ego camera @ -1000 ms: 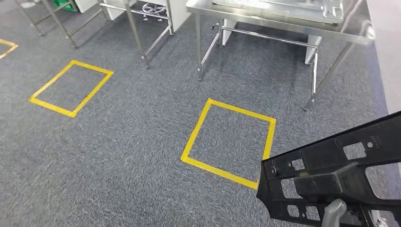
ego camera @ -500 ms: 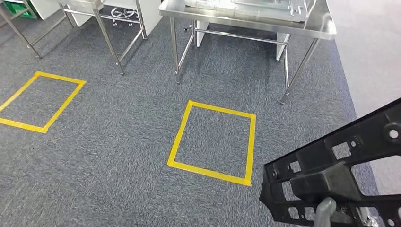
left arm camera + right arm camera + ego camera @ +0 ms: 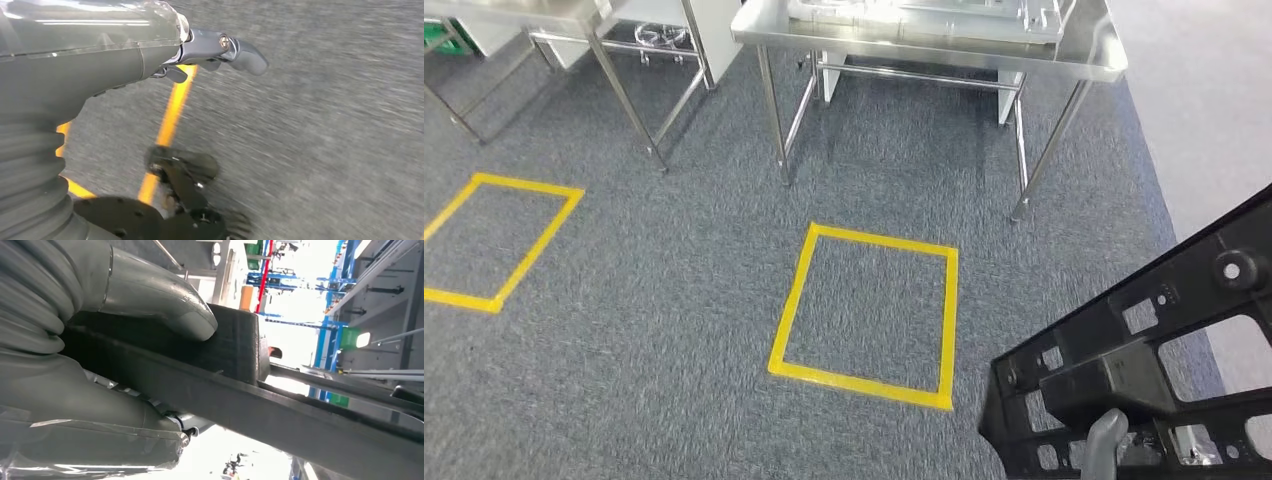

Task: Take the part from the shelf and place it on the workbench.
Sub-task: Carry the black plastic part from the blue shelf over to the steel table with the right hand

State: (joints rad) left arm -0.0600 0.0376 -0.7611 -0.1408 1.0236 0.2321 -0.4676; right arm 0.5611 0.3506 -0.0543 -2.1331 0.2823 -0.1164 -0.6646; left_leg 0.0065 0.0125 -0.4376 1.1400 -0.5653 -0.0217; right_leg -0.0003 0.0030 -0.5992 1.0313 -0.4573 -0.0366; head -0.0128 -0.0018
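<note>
The right hand (image 3: 100, 345) grips the part (image 3: 1144, 370), a black plastic frame with cut-out windows and small round holes. In the right wrist view its thick grey thumb (image 3: 160, 300) presses on a raised black block of the part from one side, while the rest of the hand lies against the opposite side, so the fingers are closed around the part. In the head view the thumb tip (image 3: 1107, 435) shows just below that block, and the part stretches away from the fingers, slanting up to the right edge of the picture. The part hangs in the air above the grey carpet floor (image 3: 644, 330), well apart from the table (image 3: 944, 45). This steel table stands far ahead of the fingers, with pale metal pieces (image 3: 924, 15) lying on its top. Between the fingers and the table a square of yellow tape (image 3: 864, 310) is stuck to the floor; a second yellow square (image 3: 494, 240) lies farther off to the left, and another steel table (image 3: 514, 10) stands beyond it. The left hand (image 3: 150, 55) hangs over the floor, blurred, and holds nothing; one dark finger (image 3: 240, 50) reaches out straight, another curls in under the palm, and a strip of yellow tape (image 3: 172, 110) runs across the floor below the fingers.
</note>
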